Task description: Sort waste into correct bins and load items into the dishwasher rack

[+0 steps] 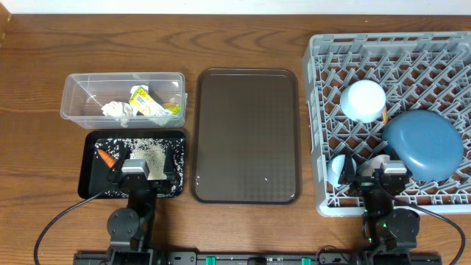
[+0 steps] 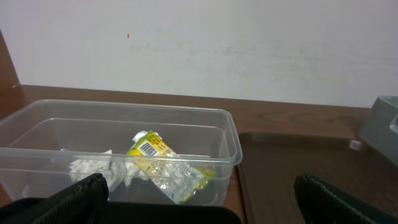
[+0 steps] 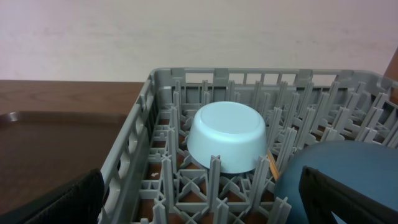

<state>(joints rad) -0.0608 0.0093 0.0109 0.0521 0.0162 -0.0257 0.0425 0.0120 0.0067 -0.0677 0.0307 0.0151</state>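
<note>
The left gripper [image 1: 144, 165] and right gripper [image 1: 372, 172] both gape wide, holding nothing. The blue plate [image 1: 423, 143] sits at four o'clock in the rack [image 1: 322, 110].

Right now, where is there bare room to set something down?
The serving tray, between the black tray and the rack, is bare, as is the table behind it. Crowded: the rack around plate and bowl; rice covers the black tray.

Black arms [image 1: 131, 215], grey wrist blocks [image 1: 135, 168], black cables [image 1: 73, 207]
</note>
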